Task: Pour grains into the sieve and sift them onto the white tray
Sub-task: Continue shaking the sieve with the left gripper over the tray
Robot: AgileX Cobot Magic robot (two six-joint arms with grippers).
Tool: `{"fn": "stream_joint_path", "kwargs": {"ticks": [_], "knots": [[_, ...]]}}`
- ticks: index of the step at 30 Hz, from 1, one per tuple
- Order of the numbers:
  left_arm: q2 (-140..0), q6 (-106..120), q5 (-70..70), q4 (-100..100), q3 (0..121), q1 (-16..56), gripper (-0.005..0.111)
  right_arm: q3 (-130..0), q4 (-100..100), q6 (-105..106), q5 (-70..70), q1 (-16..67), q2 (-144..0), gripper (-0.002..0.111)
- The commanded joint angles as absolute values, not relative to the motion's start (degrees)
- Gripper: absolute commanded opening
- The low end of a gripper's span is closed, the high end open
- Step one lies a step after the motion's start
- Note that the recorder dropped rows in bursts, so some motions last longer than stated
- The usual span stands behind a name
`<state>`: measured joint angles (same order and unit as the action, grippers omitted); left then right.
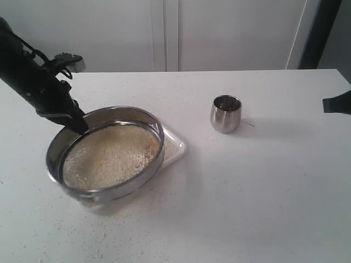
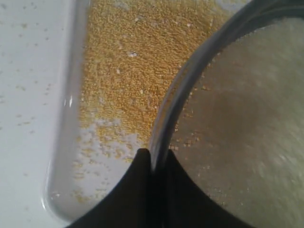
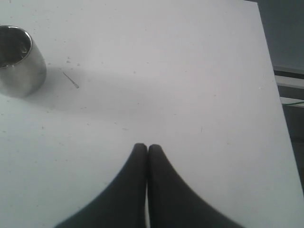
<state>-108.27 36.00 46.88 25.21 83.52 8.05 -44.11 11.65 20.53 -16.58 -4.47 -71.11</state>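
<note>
The steel sieve (image 1: 104, 153) hangs tilted over the white tray (image 1: 174, 149), of which only one corner shows past its rim. My left gripper (image 1: 77, 123) is shut on the sieve's back-left rim (image 2: 180, 85), one finger inside and one outside. Off-white grains (image 1: 109, 156) lie on the mesh. In the left wrist view a heap of fine yellow grains (image 2: 128, 71) lies on the tray (image 2: 66, 180) below the sieve. My right gripper (image 3: 146, 148) is shut on nothing, over the bare table at the far right edge (image 1: 337, 103).
A small rounded steel cup (image 1: 225, 113) stands upright on the white table right of the sieve, also in the right wrist view (image 3: 19, 59). Scattered grains speckle the tabletop (image 1: 71, 241) in front of the sieve. The table's right edge (image 3: 275, 95) is near my right gripper.
</note>
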Motion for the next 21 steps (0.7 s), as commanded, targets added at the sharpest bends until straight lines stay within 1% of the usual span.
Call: {"fn": "stream_joint_path", "kwargs": {"ticks": [1,3,4,5,7,10,11,12,15,16,17,20,21], "knots": [[-107.38,15.72,37.23,33.81,80.85,4.85,0.000,-43.88,11.95,20.80,-16.18,-4.48,-70.71,0.000],[-107.16,34.50,41.35,34.93,80.85,6.38,0.000,-43.88,11.95,20.80,-16.18,-4.48,-70.71,0.000],[-107.04,40.65,44.04,34.18,80.73,7.15,0.000,-43.88,11.95,20.80,-16.18,-4.48,-70.71,0.000],[-106.94,42.13,45.41,32.50,80.73,7.51,0.000,-43.88,11.95,20.80,-16.18,-4.48,-70.71,0.000],[-106.79,35.04,43.73,27.23,80.73,7.62,0.000,-43.88,11.95,20.80,-16.18,-4.48,-70.71,0.000],[-106.57,13.80,39.18,18.30,80.73,7.17,0.000,-43.88,11.95,20.80,-16.18,-4.48,-70.71,0.000],[-106.57,12.12,39.02,17.31,80.73,7.17,0.000,-43.88,11.95,20.69,-16.19,-4.48,-70.71,0.000],[-106.57,16.68,39.54,17.77,80.73,7.72,0.000,-43.88,11.95,20.44,-16.19,-4.48,-70.71,0.000],[-106.17,43.13,45.84,17.84,80.73,9.58,0.000,-43.88,11.95,19.38,-16.19,-4.48,-70.71,0.000],[-106.03,44.53,46.34,17.45,80.73,9.86,0.000,-43.88,11.95,19.39,-16.19,-4.48,-70.71,0.000],[-105.79,41.63,45.13,17.32,80.73,9.86,0.000,-43.88,11.95,19.27,-16.19,-4.48,-70.71,0.000],[-105.53,7.99,36.63,15.65,80.73,7.92,0.000,-43.88,11.95,19.27,-16.19,-4.48,-70.71,0.000],[-105.53,1.90,36.12,16.26,80.73,7.88,0.000,-43.88,11.95,19.27,-16.19,-4.48,-70.71,0.000]]}}
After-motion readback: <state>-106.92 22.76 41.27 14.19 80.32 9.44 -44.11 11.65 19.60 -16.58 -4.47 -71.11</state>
